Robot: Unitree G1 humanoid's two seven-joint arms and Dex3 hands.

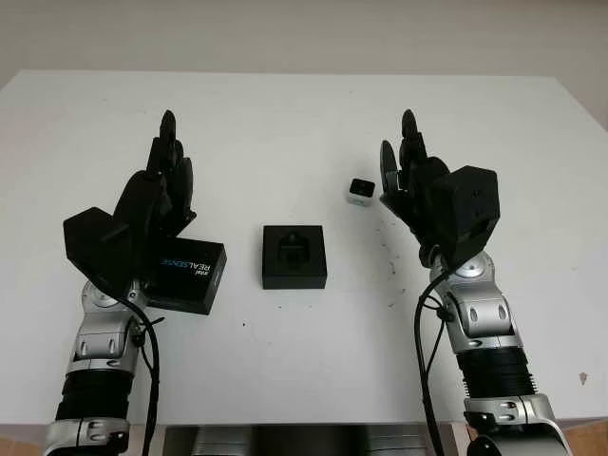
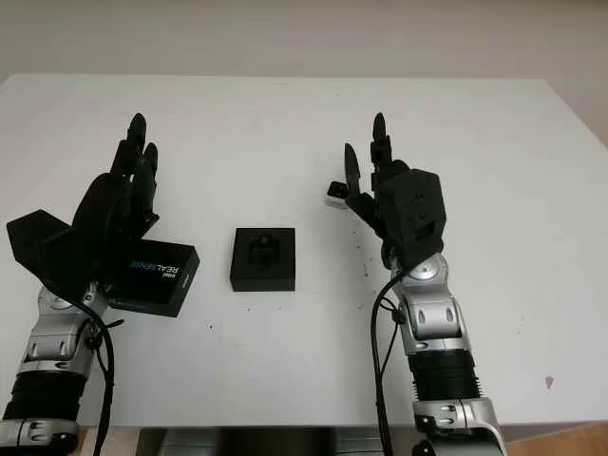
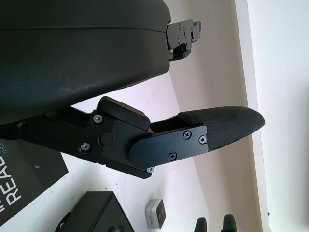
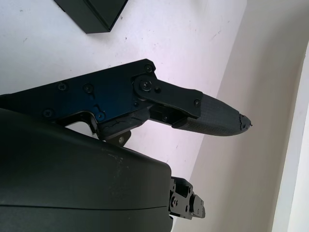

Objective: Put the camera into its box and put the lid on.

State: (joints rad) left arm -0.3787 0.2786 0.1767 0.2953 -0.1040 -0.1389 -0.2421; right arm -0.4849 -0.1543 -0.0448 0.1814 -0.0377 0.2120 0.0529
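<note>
- White desk [image 1: 304,123] takes up most of the head views, from a little below the upper edge down to just above the lower edge.
- Left robot hand [image 1: 163,185] at the left of the frame, raised over the desk, open, holding nothing; fingers point toward the top of the frame.
- Right robot hand [image 1: 410,176] at the right of the frame, raised, open, holding nothing; fingers also point toward the top of the frame.
- Black lid [image 1: 187,276] with "REALSENSE" print lies flat on the desk at lower left of centre, partly under the left wrist; its corner shows in the left wrist view [image 3: 24,174].
- Black box [image 1: 294,256] sits at frame centre, open, between the two arms, apart from the lid; a dark recess shows inside it. A corner of it shows in the right wrist view [image 4: 94,13].
- Camera [image 1: 360,191], small white cube with a dark face, sits on the desk at upper right of centre, just beside the right robot hand's fingers, outside the box; contact with the fingers cannot be told. Also visible in the left wrist view [image 3: 155,213].
</note>
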